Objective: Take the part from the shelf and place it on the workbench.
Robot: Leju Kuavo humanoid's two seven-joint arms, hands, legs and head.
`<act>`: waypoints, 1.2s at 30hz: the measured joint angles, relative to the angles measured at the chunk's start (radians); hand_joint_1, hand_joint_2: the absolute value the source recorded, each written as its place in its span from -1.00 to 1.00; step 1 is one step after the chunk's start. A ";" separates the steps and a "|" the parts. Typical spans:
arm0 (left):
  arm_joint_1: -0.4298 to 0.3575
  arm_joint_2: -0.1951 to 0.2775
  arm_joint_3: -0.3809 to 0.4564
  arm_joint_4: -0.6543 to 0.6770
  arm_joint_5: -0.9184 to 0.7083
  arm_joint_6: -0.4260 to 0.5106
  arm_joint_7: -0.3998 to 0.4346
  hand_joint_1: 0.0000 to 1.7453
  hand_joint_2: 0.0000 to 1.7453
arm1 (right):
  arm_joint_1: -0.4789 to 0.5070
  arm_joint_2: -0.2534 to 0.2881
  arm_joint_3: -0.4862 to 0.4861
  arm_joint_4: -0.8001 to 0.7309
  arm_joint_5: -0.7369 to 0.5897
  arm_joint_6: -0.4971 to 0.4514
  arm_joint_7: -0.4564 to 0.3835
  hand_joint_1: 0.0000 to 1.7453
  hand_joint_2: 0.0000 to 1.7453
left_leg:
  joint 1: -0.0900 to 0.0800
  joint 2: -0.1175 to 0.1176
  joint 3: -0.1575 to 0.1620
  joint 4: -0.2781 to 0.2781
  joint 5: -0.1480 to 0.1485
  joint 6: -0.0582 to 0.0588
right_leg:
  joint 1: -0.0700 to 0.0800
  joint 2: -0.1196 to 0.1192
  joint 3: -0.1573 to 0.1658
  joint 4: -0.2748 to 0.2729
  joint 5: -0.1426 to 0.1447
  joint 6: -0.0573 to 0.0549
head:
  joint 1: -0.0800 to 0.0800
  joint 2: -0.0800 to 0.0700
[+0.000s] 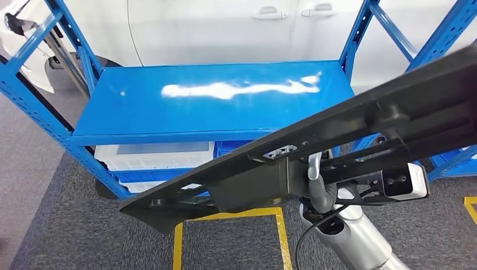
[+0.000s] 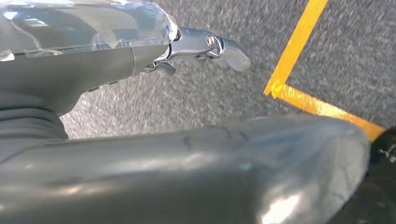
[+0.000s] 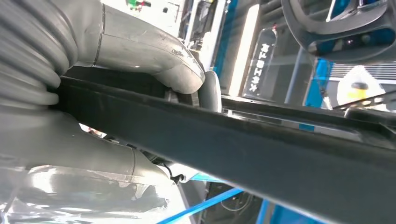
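Observation:
A long black plastic part slants across the head view from lower left to upper right, in front of the blue shelf. My right hand grips it from below near its middle, fingers hooked over its edge. In the right wrist view the grey thumb and fingers wrap around the dark bar of the part. The shelf's top board is bare. My left hand hangs over the grey carpet, its fingers stretched out and nothing in it.
White bins sit on the shelf's lower level. Yellow floor tape marks a box on the grey carpet in front of the shelf. A white car body stands behind the shelf. Blue uprights flank both sides.

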State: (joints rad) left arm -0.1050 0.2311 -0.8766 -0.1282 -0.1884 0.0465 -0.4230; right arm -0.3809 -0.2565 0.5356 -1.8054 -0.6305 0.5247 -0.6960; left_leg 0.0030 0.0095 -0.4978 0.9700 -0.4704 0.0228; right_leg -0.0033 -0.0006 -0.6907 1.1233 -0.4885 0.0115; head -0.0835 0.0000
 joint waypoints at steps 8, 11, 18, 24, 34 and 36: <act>0.005 -0.015 0.006 0.000 0.000 -0.009 0.003 -1.00 -1.00 | 0.041 -0.027 -0.058 0.016 0.015 0.063 0.000 1.00 1.00 | 0.010 0.000 -0.123 0.045 0.064 -0.023 | -0.024 -0.001 0.146 -0.027 -0.010 0.029 | 0.000 0.000; 0.005 -0.014 0.004 0.001 0.001 -0.012 0.004 -1.00 -1.00 | 0.058 -0.035 -0.077 -0.002 0.019 0.048 0.005 1.00 1.00 | 0.008 0.000 -0.139 0.053 0.079 -0.045 | -0.018 0.001 0.174 -0.096 -0.034 -0.001 | 0.000 0.000; 0.005 -0.015 0.002 0.002 0.001 -0.007 0.014 -1.00 -1.00 | 0.062 -0.040 -0.078 -0.038 -0.013 -0.003 0.038 1.00 1.00 | 0.015 -0.002 -0.227 0.317 -0.092 -0.069 | -0.013 -0.002 0.131 -0.099 0.011 -0.039 | 0.000 0.000; 0.002 -0.017 -0.009 0.002 0.001 -0.008 0.023 -1.00 -1.00 | 0.042 -0.041 -0.077 -0.050 -0.033 -0.027 0.064 1.00 1.00 | 0.006 -0.003 -0.044 0.062 -0.007 -0.042 | -0.007 -0.002 0.112 -0.099 0.032 -0.024 | 0.000 0.000; -0.002 -0.024 -0.032 0.002 0.001 -0.009 0.041 -1.00 -1.00 | 0.097 -0.020 -0.077 -0.082 0.077 0.024 0.018 1.00 1.00 | 0.005 0.000 -0.052 0.020 0.024 -0.003 | -0.010 -0.001 -0.010 0.167 -0.089 0.013 | 0.000 0.000; -0.003 -0.027 -0.038 0.002 0.001 -0.009 0.053 -1.00 -1.00 | 0.097 -0.012 -0.079 -0.082 0.084 0.040 0.026 1.00 1.00 | 0.005 0.004 -0.054 0.025 0.022 -0.004 | -0.010 -0.006 0.028 0.098 -0.035 0.011 | 0.000 0.000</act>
State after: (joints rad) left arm -0.1075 0.2042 -0.9145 -0.1266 -0.1869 0.0377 -0.3702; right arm -0.2839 -0.2680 0.4566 -1.8874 -0.5469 0.5652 -0.6703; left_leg 0.0077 0.0135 -0.5523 0.9955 -0.4480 0.0191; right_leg -0.0134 -0.0068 -0.6627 1.2210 -0.5234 0.0228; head -0.0835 0.0000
